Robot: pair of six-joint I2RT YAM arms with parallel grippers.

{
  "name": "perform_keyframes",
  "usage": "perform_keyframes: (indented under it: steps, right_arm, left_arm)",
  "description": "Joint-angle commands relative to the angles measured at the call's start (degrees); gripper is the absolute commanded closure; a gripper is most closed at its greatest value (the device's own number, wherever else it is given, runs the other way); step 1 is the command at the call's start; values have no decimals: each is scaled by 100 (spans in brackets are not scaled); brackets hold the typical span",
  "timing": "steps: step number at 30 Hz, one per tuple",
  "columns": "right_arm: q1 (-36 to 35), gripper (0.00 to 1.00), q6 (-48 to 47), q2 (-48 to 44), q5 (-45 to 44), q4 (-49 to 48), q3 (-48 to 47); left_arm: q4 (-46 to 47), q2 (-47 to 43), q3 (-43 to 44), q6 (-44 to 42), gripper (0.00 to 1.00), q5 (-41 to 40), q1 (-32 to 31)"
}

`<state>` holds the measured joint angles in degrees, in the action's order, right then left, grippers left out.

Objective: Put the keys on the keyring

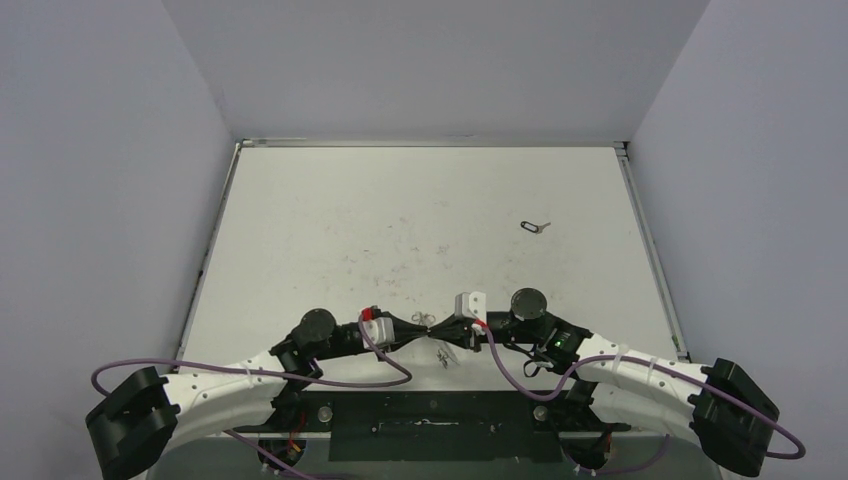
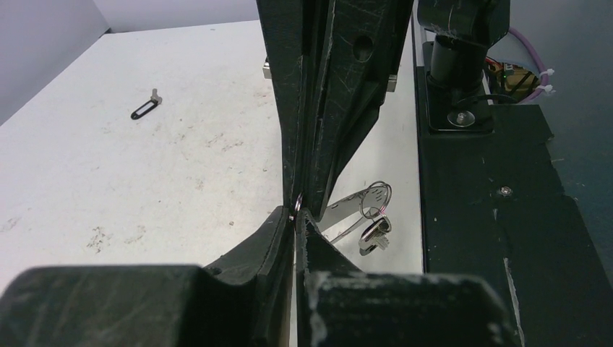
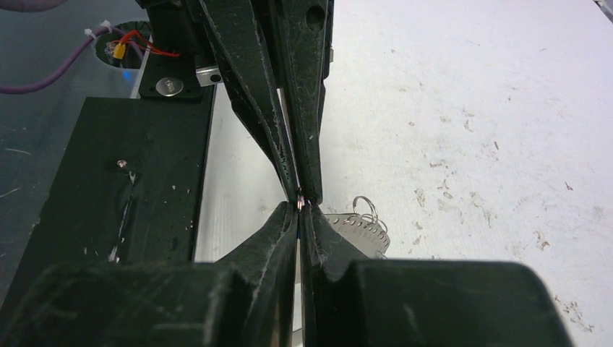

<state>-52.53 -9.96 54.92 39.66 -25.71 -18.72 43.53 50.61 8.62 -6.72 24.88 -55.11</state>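
Key (image 1: 533, 226) on its black loop (image 2: 142, 110): loose on the bench (image 1: 400, 220), between 1 and 2 o'clock from my claw tips, well apart. Tiny, light and flat, so I expect it to skid. Best taken across the loop.

Keyring (image 2: 373, 210): hangs by the near edge, 6 o'clock. Thin wire, probably springy.

Left claw (image 2: 296, 215) and right claw (image 3: 300, 204): tip to tip, both pinched narrow on that wire, as far as I can judge.

No container in view.

One key flat, well apart from pinched, dangling keyring (image 2: 350, 223).
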Motion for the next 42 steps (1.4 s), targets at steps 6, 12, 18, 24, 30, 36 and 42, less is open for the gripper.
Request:
perform_keyframes:
  steps: [6,12,18,24,30,36,42]
  right_arm:
    - [-39,73,-35,-218,-548,73,-197]
    - [-38,50,-51,-729,-1049,205,-101]
    - [-29,42,-136,-1099,-1213,514,-184]
    - [-37,48,-208,-845,-920,796,-433]
    - [-42,60,-82,-406,-818,682,-556]
    - [-46,63,211,-72,-908,32,-426]
    - [-46,65,482,393,-867,-718,-296]
  left_arm:
    - [-694,-205,489,-144,100,-284,-105]
    - [-1843,-579,816,-249,100,-473,-109]
    - [-3134,-636,1359,-266,100,-605,-118]
    - [-4715,-239,2204,-474,100,-759,-161]
    - [-5879,283,3009,-634,100,-1215,-247]
    - [-6428,620,3443,-802,100,-1587,-380]
    - [-6468,712,3526,-859,100,-1740,-479]
